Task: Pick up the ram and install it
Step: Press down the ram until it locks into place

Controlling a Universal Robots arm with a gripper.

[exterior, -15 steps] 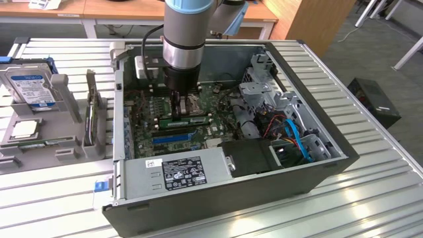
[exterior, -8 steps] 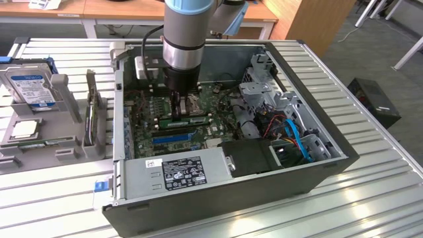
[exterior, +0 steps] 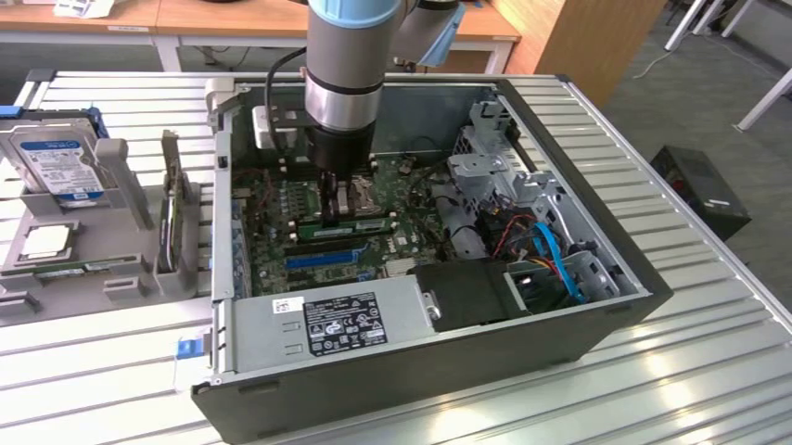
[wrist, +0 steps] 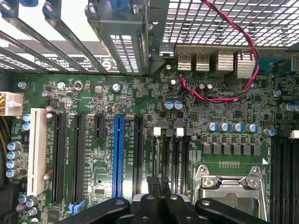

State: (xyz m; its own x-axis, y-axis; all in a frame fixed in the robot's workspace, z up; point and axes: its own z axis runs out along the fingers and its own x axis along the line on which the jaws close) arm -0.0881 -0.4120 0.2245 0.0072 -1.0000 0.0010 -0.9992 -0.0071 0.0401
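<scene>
My gripper point(exterior: 328, 206) reaches down into the open computer case point(exterior: 594, 278), over the green motherboard point(exterior: 278, 199). In the wrist view its black fingertips point(wrist: 152, 180) are pressed together, so the gripper point(wrist: 158, 180) is shut with nothing visible between them. They hover at the black memory slots point(wrist: 166, 154) with white clips, beside the CPU socket point(wrist: 231, 186). In the exterior view a long, narrow, pale green strip point(exterior: 362, 224), seemingly the ram, lies along those slots right under the fingers. I cannot tell whether the fingers touch it.
A blue expansion slot point(wrist: 118, 156) and black slots lie beside the memory slots. Red wires point(wrist: 219, 99) loop near the rear ports. The power supply point(exterior: 334, 320), drive cage point(exterior: 495, 176) and blue cables point(exterior: 557, 264) crowd the case. A grey tray point(exterior: 74, 269) holds a hard drive point(exterior: 56, 167) and thin upright cards point(exterior: 170, 199).
</scene>
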